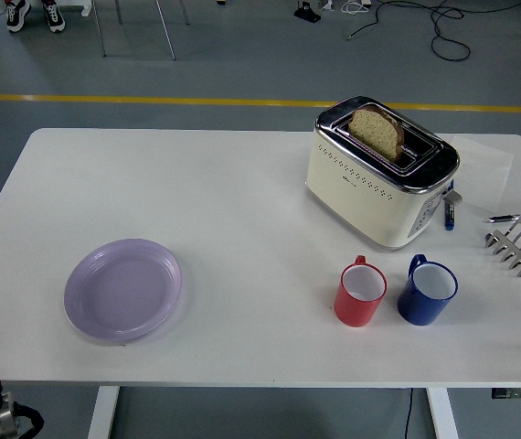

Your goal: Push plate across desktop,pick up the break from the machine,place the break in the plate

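Nearby, mugs [395, 292] beside toaster [379, 174]

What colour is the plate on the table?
Pale lilac, a light purple, plain with no pattern: the plate shows best in the head view.

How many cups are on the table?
2. The red cup and the blue cup stand side by side near the table's front edge, in front of the toaster, red on the left. Nothing seems hidden.

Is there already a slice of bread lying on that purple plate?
No, the round lilac plastic plate is bare, and the brown bread slice stands upright in a slot of the cream toaster.
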Controlling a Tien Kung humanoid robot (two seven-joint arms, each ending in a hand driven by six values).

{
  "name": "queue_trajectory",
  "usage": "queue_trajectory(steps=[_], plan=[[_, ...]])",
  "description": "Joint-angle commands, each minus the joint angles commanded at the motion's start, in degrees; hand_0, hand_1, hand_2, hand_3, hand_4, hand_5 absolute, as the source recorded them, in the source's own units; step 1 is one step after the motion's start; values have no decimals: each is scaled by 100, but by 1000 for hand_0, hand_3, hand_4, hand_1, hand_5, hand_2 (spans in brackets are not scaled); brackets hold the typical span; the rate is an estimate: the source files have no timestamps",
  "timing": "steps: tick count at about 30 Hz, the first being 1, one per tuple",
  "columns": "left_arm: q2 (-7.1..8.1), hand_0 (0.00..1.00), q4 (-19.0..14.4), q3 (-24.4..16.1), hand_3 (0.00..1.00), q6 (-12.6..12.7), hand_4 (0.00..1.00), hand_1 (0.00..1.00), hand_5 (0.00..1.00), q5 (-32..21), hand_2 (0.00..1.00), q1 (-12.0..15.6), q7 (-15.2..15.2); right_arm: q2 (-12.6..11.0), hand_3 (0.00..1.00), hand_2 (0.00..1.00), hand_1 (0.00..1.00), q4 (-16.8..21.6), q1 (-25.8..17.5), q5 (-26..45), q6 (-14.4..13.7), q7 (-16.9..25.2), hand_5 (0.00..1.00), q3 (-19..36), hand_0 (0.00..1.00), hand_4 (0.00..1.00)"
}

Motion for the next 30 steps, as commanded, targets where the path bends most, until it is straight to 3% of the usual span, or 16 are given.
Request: queue_trajectory(steps=[6,15,30], plan=[[13,998,159,58,998,-119,603,998,998,-34,998,-46,25,36,866,883,855,-1,-28,2,-3,2,686,79,951,607],[7,998,345,63,998,-565,587,998,998,129,998,-101,259,56,866,883,856,-12,-31,9,-5,2,685,114,951,607],[1,998,530,12,998,-541,588,998,998,157,998,-106,205,60,867,883,856,-19,-3,13,-7,-5,685,75,951,607]])
